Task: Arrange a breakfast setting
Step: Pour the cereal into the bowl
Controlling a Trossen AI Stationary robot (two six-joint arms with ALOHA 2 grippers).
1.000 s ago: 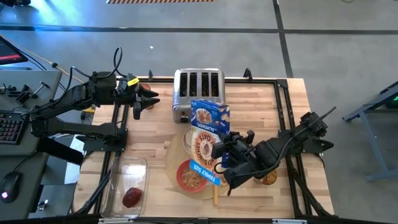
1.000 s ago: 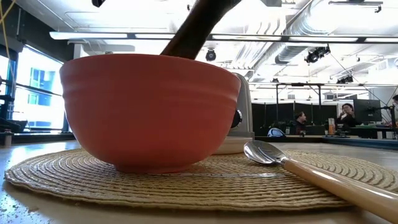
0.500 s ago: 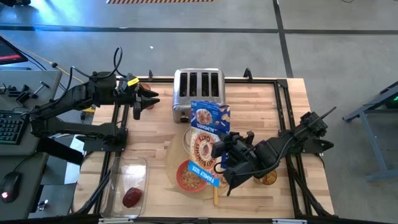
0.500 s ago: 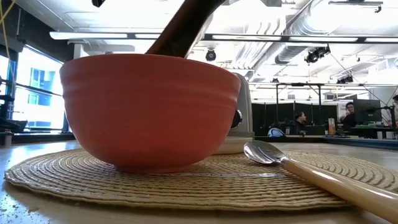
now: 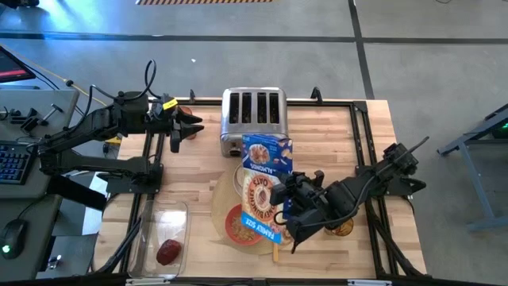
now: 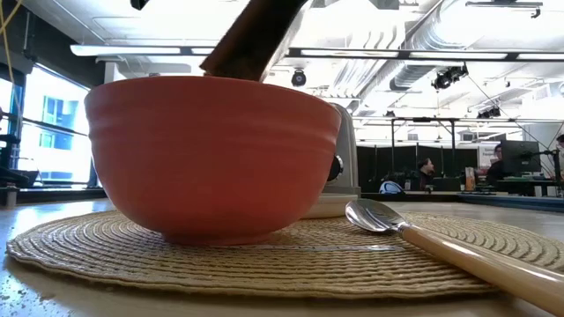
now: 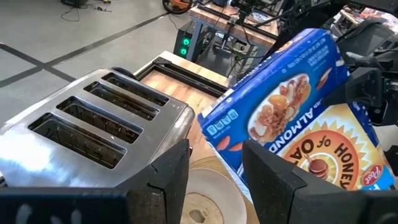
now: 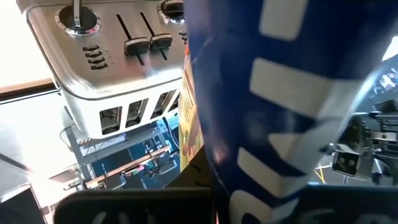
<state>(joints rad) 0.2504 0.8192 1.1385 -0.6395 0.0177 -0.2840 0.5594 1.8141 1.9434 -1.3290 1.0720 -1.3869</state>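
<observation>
My right gripper (image 5: 284,202) is shut on a blue cereal box (image 5: 263,187), which it keeps tilted above the red bowl (image 5: 240,228). The bowl holds cereal and stands on the round tan placemat (image 5: 222,199), as the low view shows of the bowl (image 6: 211,158) and the mat (image 6: 264,260). The white plate with the bagel half (image 7: 202,205) lies on the mat's far part. The wooden-handled spoon (image 6: 423,239) rests on the mat to the bowl's right. The dark red fruit (image 5: 167,252) lies in the clear tub. My left gripper (image 5: 181,127) waits open at the far left, raised. My right gripper has the cereal box by its right-hand long edge (image 5: 277,199), about midway along, and comes at it from the table's right, across the box. The box's blue side (image 8: 273,155) fills the wrist view between the fingers. The box is lifted clear and tilted, its lower end (image 5: 259,230) over the bowl.
The silver four-slot toaster (image 5: 252,117) stands at the far middle, just behind the box's upper end. The clear plastic tub (image 5: 163,234) sits near the front left. A small amber thing (image 5: 343,229) lies under the right arm. People sit in the room behind (image 6: 427,172).
The cereal box's lower end has swung a little toward the table's left over the bowl. In the low view its dark edge has moved leftward above the bowl's rim. My right gripper has gone with it, still shut on the box.
</observation>
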